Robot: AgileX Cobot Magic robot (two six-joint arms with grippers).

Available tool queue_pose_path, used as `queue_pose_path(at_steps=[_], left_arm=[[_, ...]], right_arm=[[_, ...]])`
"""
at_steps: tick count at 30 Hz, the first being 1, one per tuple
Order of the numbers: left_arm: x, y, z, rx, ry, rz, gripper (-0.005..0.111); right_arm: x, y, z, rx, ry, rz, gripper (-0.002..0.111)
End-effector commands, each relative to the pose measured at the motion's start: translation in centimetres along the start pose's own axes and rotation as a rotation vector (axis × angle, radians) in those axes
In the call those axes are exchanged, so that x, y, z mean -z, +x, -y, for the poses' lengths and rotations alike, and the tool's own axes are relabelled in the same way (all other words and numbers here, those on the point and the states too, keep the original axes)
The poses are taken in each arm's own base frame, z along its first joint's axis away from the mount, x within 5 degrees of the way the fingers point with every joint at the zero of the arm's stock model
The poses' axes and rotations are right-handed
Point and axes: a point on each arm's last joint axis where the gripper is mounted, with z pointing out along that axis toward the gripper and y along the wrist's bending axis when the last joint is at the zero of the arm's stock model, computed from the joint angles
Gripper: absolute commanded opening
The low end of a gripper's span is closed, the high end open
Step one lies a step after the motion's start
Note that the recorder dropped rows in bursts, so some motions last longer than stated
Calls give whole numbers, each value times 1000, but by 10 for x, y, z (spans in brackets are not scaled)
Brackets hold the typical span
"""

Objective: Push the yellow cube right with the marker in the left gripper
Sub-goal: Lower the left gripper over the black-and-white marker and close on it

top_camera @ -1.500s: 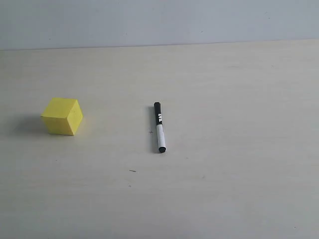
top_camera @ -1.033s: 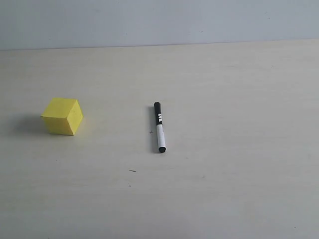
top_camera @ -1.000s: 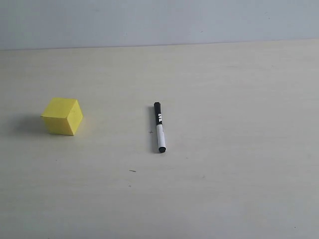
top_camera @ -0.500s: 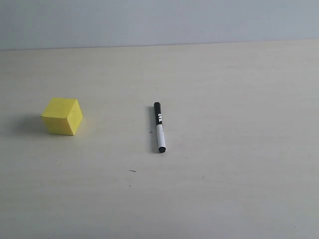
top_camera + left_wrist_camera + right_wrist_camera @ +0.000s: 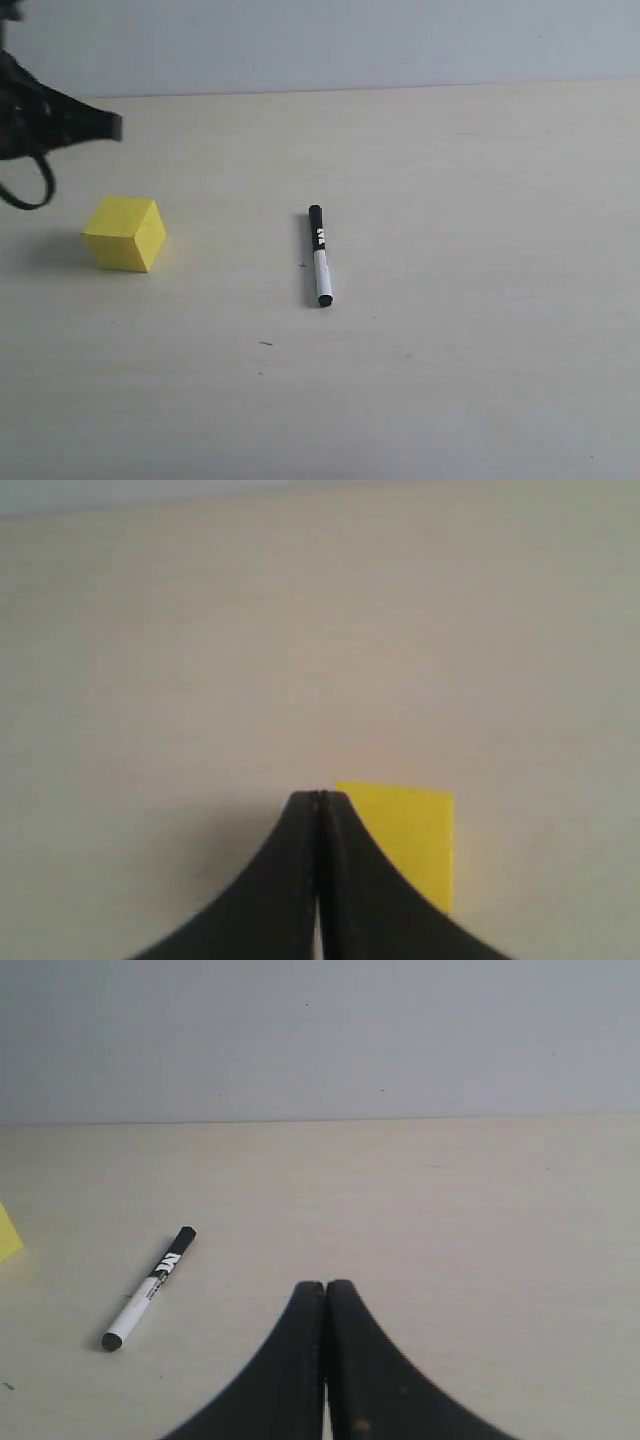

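**Marker on the table, both grippers closed and empty**

The marker (image 5: 319, 257) is not in any grip. It lies flat on the table (image 5: 480, 300), well to the right of the yellow cube (image 5: 125, 233), with its black cap pointing away from the camera. The left gripper (image 5: 318, 800) has its fingers pressed together on nothing and hangs well above the table. The right gripper (image 5: 325, 1288) is likewise closed and empty, further right of the cube than the marker.

The marker looks light and stiff, with a smooth round barrel that would probably roll or slip. A hold across the middle, near the label band, seems safest (leaving one end free to push with). The cube looks light with flat matte faces. Pushed low and centred on its left face it should slide; pushed off-centre it may turn.

In the exterior view the left arm (image 5: 50, 125) is cut off by the frame, above and left of the cube, and its fingertips cannot be made out. The left gripper's fingers hide part of the cube in the wrist view, and the label marks are too small to read.
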Motion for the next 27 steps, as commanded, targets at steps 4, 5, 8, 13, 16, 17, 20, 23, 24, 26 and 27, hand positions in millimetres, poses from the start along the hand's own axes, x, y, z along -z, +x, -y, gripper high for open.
queue_pose_path(at_steps=[4,5,8,13,16,17,20,23,24,26,27], left_arm=[[-15,-8,139,-175,305,-424,0],[-15,-10,148,-174,321,-427,0],[-22,-19,194,-164,396,-408,0],[-48,-16,225,-146,409,-483,30],[-61,-7,230,-64,363,-536,61],[-64,-4,231,-45,351,-550,63],[-74,6,233,-20,311,-595,61],[-82,14,234,-23,287,-624,60],[-85,17,234,-26,278,-632,60],[-90,22,235,-22,263,-651,60],[-92,24,236,-24,260,-655,60]], right_arm=[[0,1,0,4,0,7,0],[0,1,0,4,0,7,0],[0,1,0,4,0,7,0],[0,1,0,4,0,7,0],[0,1,0,4,0,7,0],[0,1,0,4,0,7,0],[0,1,0,4,0,7,0],[0,1,0,4,0,7,0],[0,1,0,4,0,7,0],[0,1,0,4,0,7,0],[0,1,0,4,0,7,0]])
